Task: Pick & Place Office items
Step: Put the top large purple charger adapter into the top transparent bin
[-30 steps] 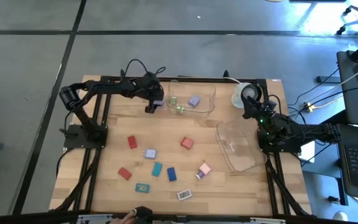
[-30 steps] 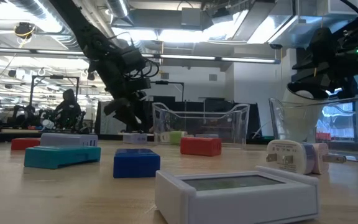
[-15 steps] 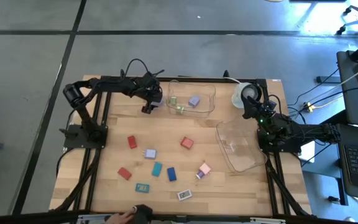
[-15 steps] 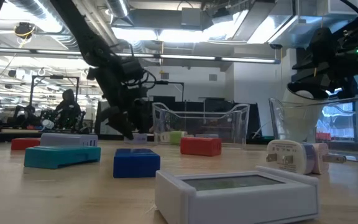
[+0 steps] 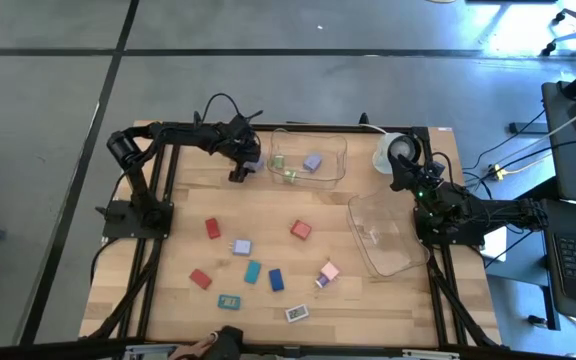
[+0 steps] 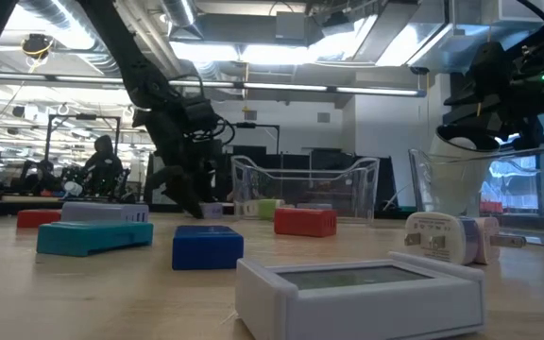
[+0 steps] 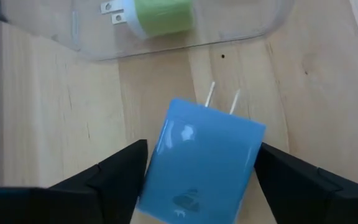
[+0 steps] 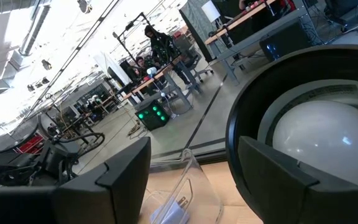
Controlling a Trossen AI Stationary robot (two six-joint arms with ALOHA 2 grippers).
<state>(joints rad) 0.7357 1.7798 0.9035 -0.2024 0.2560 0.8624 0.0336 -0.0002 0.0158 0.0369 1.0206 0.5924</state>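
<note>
The left gripper point(image 7: 194, 180) is down at the far side of the table point(image 5: 178, 250), just left of the far clear tub point(image 5: 333, 165). Its fingers are spread open on both sides of a small blue plug block point(image 7: 197, 162), which lies flat on the wood. They do not look tight on it.

The block looks light and hard, with smooth shiny sides that might slip. Its two thin metal prongs point(image 7: 222, 99) point toward the tub. The flat sides are the best place to hold, not the prongs.

The tub wall is just beyond the prongs, so it could get bumped. Inside lie a green plug point(image 7: 160, 14) and a lavender piece point(image 5: 312, 162).

More small pieces, like a red block point(image 5: 300, 230), lie nearer on the table, well apart.

The right gripper point(image 5: 400, 168) waits open at the far right, by a round white-and-black object point(image 8: 316, 140).
</note>
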